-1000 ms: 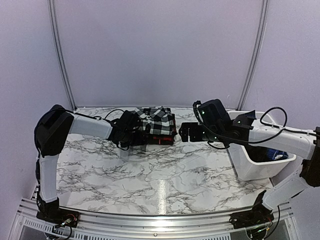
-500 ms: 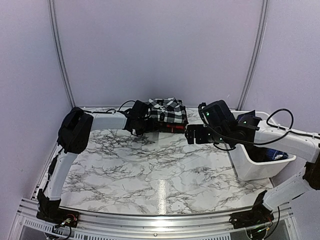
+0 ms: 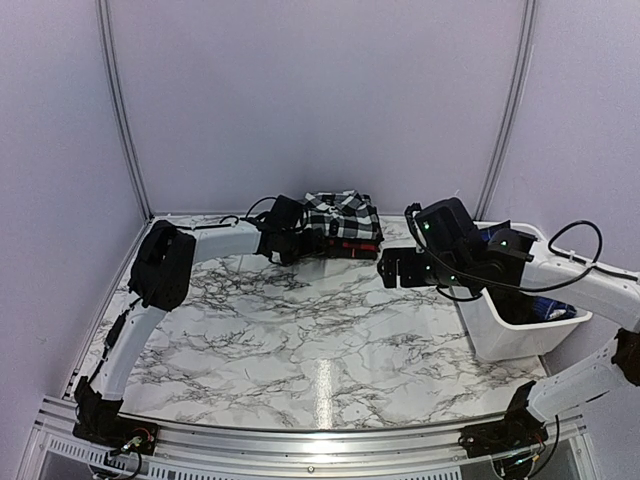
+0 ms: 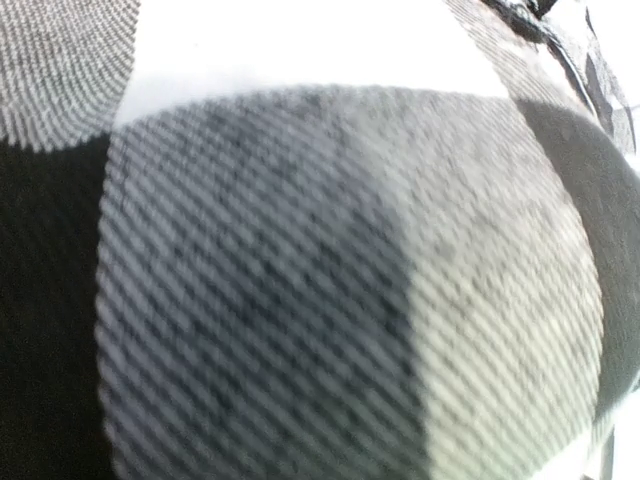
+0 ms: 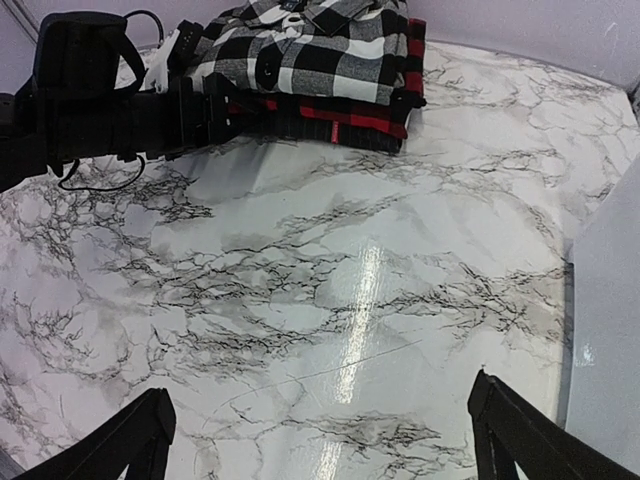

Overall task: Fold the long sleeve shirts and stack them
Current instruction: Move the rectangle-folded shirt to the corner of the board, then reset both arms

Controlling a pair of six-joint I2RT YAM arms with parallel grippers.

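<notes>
Nearest, above the marble: right gripper [image 5: 325,440] hangs over the white, black-veined marble-pattern table top [image 5: 330,300], its two black fingers spread wide, holding nothing.
Right of it: white plastic bin [image 3: 500,335], contents too dim to name.
Farther, left of the pile: left gripper [image 3: 285,233] sits against the pile's left edge, jaws wide; whether they pinch cloth I cannot tell.
Far edge, by the wall: black-and-white buffalo-check flannel shirt [image 5: 320,50] lies folded on top of the red-and-black buffalo-check flannel shirt [image 5: 355,120].
Look: a compact rectangle, red showing beneath along the front and right.
Progress: both appear folded and stacked; likely only the release is left.
</notes>
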